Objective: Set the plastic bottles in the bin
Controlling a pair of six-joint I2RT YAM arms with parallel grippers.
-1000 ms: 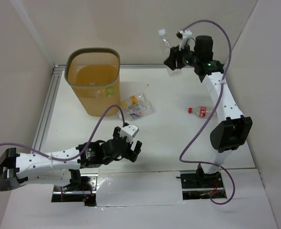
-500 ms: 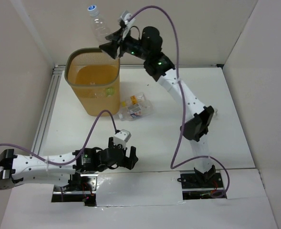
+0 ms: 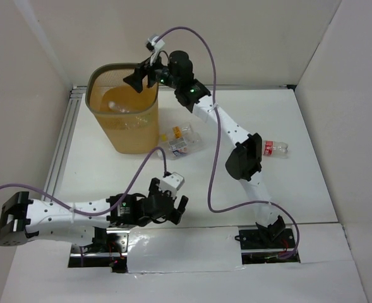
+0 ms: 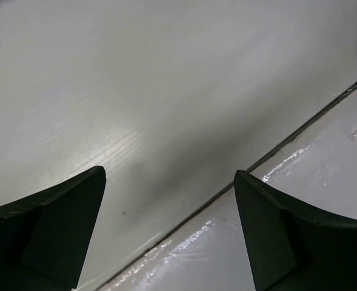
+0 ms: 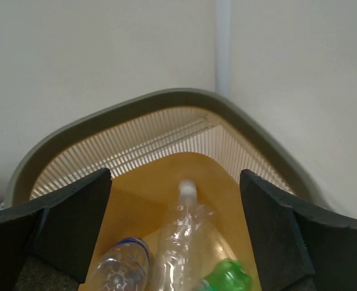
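Right gripper (image 3: 136, 80), jaws wide and empty, over bin (image 3: 132, 136); bottle (image 3: 119, 106) held half a second ago now lies inside. Left gripper (image 3: 172, 208) wide, empty, low at near edge of table (image 3: 110, 173).

The right gripper (image 3: 135, 81) hangs over the right rim of the bin (image 3: 127, 134) with its jaws spread; the left half of the mouth is unobstructed. Enclosure walls (image 3: 21, 95) stand close behind and left of the bin. Crushed bottles (image 3: 180, 140) crowd its right base. The table (image 3: 91, 164) in front of the bin is open up to the left gripper (image 3: 173, 211).
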